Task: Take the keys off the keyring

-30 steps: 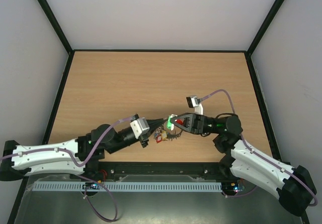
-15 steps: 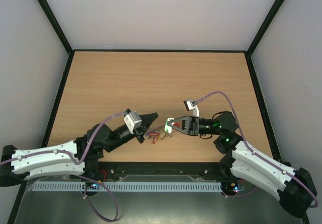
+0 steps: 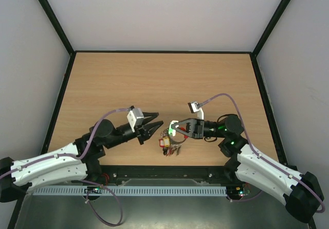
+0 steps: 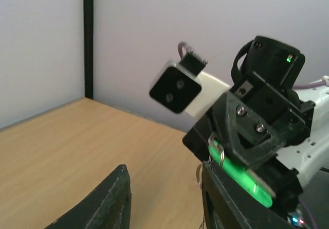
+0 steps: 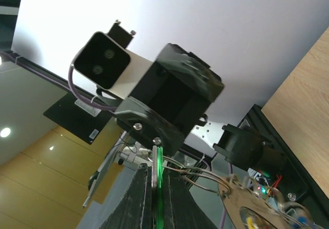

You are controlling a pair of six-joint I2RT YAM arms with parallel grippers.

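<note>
My right gripper [image 3: 176, 127] is shut on a flat green key [image 5: 160, 183] and holds it edge-on between its fingers [image 5: 138, 203]. Thin silvery wire loops of the keyring [image 5: 208, 175] run from that key down to the right. The rest of the keys [image 3: 168, 141], a small bunch with red and yellow heads, hang or lie just below the right gripper near the table's front edge. My left gripper [image 3: 152, 123] is open and empty, a short way left of the bunch and facing it. In the left wrist view the green key [image 4: 241, 176] sits beyond its right finger [image 4: 226, 203].
The wooden table [image 3: 154, 80] is ringed by a black frame and pale walls. The arms' bases and a slotted cable rail [image 3: 154, 190] lie along the near edge. The right wrist camera [image 4: 176, 86] and its purple cable stand above the right gripper.
My left gripper has drawn back to the left from the key bunch and opened. The right gripper has moved slightly down, still holding the green key, and the bunch now hangs lower.
</note>
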